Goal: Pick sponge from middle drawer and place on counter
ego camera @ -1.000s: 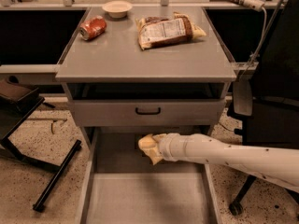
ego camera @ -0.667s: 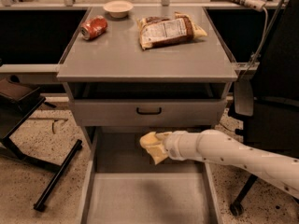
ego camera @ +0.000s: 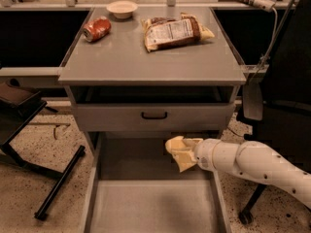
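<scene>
The middle drawer (ego camera: 141,205) is pulled out at the bottom of the view, and its grey floor shows nothing lying on it. My gripper (ego camera: 181,154) hangs over the drawer's back right part, just under the upper drawer front. Its pale-yellow fingers (ego camera: 186,162) are shut on the small pale-yellow sponge (ego camera: 173,144), held above the drawer floor. My white arm (ego camera: 252,164) reaches in from the right. The grey counter (ego camera: 150,59) is the cabinet top above.
On the counter lie a red can (ego camera: 96,29), a white bowl (ego camera: 122,8) and a snack bag (ego camera: 174,31). The upper drawer front (ego camera: 112,116) with a black handle is slightly open. A black chair (ego camera: 286,101) stands at the right and a black stand leg (ego camera: 58,183) at the left.
My gripper with the sponge has moved to the right and slightly up, away from the middle of the drawer floor. Nothing on the counter has moved.
</scene>
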Robot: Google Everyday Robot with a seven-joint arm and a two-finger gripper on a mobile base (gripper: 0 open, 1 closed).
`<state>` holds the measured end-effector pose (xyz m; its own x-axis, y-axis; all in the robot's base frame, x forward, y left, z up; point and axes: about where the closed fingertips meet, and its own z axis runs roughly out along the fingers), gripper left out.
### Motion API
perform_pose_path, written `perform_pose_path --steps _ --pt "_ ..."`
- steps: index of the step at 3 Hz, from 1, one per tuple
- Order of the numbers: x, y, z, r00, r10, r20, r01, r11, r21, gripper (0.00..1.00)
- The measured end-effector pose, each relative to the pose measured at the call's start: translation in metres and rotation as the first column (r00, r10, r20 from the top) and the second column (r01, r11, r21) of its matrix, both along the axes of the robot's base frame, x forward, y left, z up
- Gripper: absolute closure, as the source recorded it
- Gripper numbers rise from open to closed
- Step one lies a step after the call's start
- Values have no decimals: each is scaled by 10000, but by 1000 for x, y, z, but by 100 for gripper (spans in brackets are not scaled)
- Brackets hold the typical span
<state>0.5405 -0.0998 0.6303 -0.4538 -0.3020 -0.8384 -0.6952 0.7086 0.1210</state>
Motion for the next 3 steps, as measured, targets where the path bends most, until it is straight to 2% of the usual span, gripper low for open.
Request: perform_pose_path --steps 1,2,3 --pt "8 5 27 9990 62 446 -68 9999 133 100" --pt "14 19 112 9890 247 1458 -289 9992 270 100" --pt "8 56 216 9560 727 2841 -723 9973 -118 100"
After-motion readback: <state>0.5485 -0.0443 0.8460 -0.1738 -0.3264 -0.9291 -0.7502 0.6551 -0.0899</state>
